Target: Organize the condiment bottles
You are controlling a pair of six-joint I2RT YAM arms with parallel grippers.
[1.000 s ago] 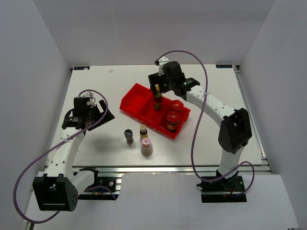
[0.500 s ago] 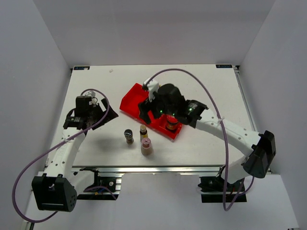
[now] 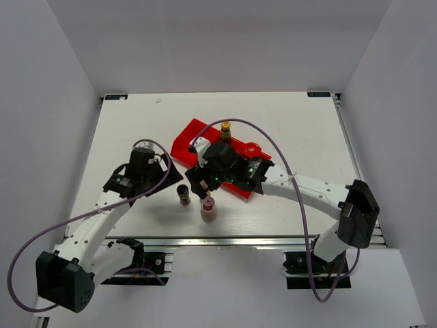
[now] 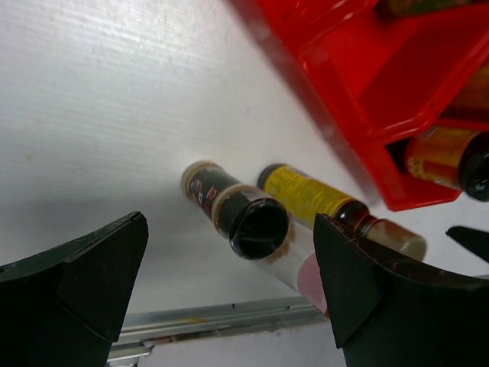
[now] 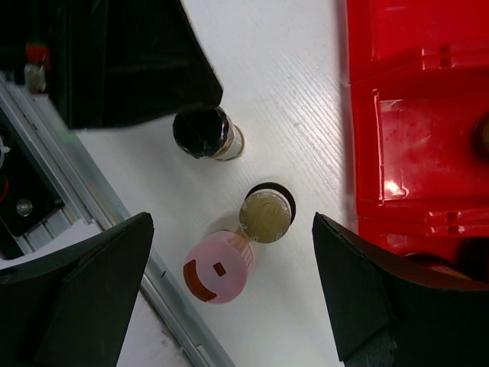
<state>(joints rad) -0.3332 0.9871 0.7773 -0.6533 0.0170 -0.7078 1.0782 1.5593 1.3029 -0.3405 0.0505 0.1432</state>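
Under spread right gripper (image 5: 231,229): yellow-capped bottle (image 5: 266,215), seemingly untouched.

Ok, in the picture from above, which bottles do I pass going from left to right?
Black-capped shaker → pink-capped bottle → yellow-capped bottle standing in the tray → red-lidded jar.

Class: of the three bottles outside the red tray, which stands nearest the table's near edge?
The pink-capped bottle; the black-capped shaker and yellow-capped bottle stand farther back.
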